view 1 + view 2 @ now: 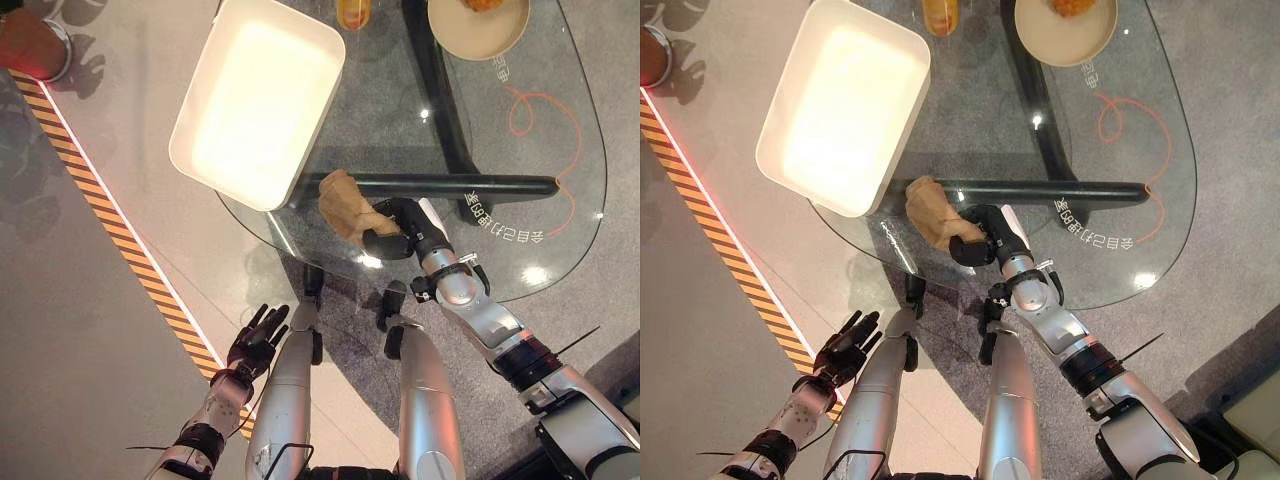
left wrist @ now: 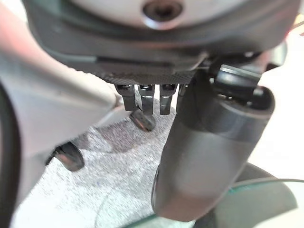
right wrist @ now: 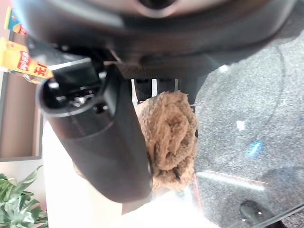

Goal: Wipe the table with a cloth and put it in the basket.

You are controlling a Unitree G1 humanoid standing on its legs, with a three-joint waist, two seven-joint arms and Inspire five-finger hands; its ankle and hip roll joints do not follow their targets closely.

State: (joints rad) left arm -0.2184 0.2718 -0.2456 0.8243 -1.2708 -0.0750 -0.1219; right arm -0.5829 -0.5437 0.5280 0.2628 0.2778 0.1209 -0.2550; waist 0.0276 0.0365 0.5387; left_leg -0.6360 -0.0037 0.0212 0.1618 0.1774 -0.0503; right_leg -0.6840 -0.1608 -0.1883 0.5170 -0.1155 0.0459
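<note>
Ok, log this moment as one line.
right hand: shut on brown cloth, above glass table | basket: beside cloth, empty | left hand: open, empty, off table | cloth not yet in basket

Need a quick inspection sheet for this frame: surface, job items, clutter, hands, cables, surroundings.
Surface: glass table, transparent, dark frame and grey carpet visible through it.
Job's things: brown cloth bunched up near the table's near edge, beside the basket; white basket sits on the table's left part, overhanging the edge, nothing inside.
Clutter: beige bowl with orange food at the far edge; an orange item next to it, too cropped to identify.
Hands: right hand curled round the cloth above the glass; left hand off the table, low at the left, fingers spread, holding nothing.
Cables: nothing seen on the table.
Surroundings: striped floor tape running diagonally at the left; green plant in the right wrist view.
</note>
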